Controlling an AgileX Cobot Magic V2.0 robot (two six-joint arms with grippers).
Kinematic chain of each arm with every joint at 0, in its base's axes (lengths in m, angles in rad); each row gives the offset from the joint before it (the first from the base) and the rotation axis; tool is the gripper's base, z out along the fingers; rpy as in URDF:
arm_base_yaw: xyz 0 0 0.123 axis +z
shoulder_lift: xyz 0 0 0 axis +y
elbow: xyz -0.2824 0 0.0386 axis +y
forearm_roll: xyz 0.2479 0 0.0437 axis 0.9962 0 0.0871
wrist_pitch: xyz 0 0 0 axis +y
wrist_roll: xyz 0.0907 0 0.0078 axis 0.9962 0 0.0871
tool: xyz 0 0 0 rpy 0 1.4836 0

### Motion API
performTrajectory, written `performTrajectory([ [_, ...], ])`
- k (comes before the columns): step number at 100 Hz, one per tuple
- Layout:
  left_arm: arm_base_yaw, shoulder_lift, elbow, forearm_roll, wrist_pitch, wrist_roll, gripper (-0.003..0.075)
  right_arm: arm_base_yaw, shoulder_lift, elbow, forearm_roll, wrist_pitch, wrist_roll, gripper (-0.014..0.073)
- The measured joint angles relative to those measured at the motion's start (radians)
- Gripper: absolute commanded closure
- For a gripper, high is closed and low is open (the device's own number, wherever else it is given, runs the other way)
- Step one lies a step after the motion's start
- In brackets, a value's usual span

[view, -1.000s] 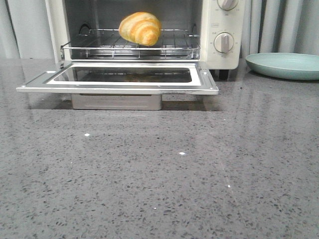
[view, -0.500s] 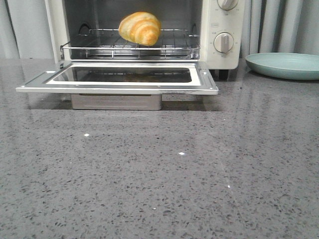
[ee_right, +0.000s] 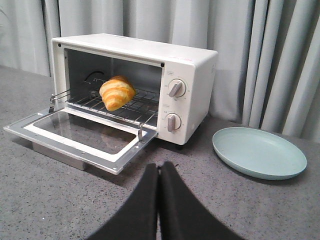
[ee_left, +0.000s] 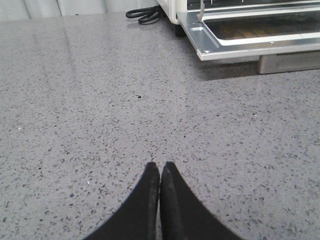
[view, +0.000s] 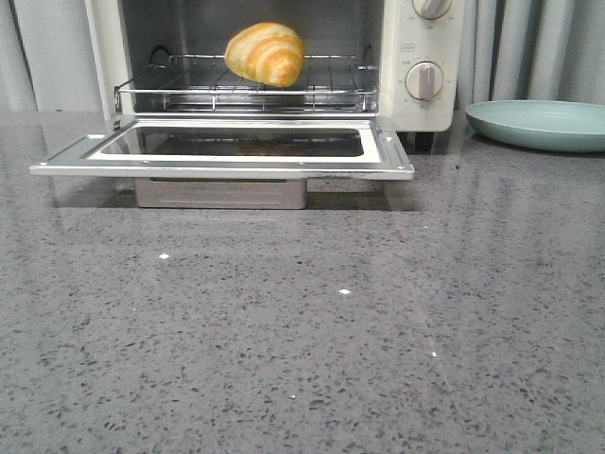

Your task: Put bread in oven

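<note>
Nothing has shifted across the front view over the last second: bread, oven door and plate all sit exactly where they sat. That stillness suggests the placing is done and both arms are parked clear of the work.

Nearest, in the left wrist view, the left gripper (ee_left: 160,172) hangs over bare speckled grey countertop (ee_left: 100,110) with its black fingers pressed together and nothing between them. The right gripper (ee_right: 159,175) is likewise clenched and empty, well back from the oven and facing it. Neither arm appears in the front view.

Further out, the oven (view: 421,57) stands with its glass door (view: 227,147) dropped flat and level, a low tray (view: 219,193) showing beneath it. On the wire rack (view: 246,85) inside the cavity rests the bread (view: 266,53), a plump golden-yellow croissant shape with darker orange-brown ridges curving across it, intact and sitting toward the middle of the rack (the right wrist view shows it the same way (ee_right: 116,92)). Its underside touches the wires; it does not appear to reach the walls.

Off to the right, just beside the oven, lies the pale green plate (view: 539,125), with nothing on it. Grey curtains (ee_right: 270,60) hang behind.

By my reading the task is complete, unless shutting the door is also wanted.
</note>
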Motion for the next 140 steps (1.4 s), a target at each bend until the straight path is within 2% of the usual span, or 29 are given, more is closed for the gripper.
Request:
performTrajectory([
  [78, 0.0, 0.0, 0.0, 0.002, -0.002, -0.001, 0.0741, 0.0, 0.0, 0.002, 0.0, 0.0, 0.0, 0.0643],
  [89, 0.0, 0.0, 0.0, 0.004, -0.002, -0.001, 0.0741, -0.007, -0.002, 0.046, -0.087, -0.005, 0.0, 0.0643],
  [99, 0.0, 0.0, 0.0, 0.004, -0.002, -0.001, 0.0741, -0.048, -0.002, 0.132, -0.144, -0.086, 0.026, 0.0643],
  [105, 0.0, 0.0, 0.0, 0.004, -0.002, -0.001, 0.0741, -0.091, -0.002, 0.207, -0.162, -0.19, 0.064, 0.0643],
  [125, 0.0, 0.0, 0.0, 0.004, -0.002, -0.001, 0.0741, -0.313, -0.002, 0.496, -0.158, -0.53, 0.122, 0.0643],
  [133, 0.0, 0.0, 0.0, 0.004, -0.002, -0.001, 0.0741, -0.372, -0.002, 0.578, -0.155, -0.589, 0.122, 0.0643],
  [140, 0.0, 0.0, 0.0, 0.004, -0.002, -0.001, 0.0741, -0.395, -0.002, 0.58, -0.155, -0.6, 0.124, 0.0643],
])
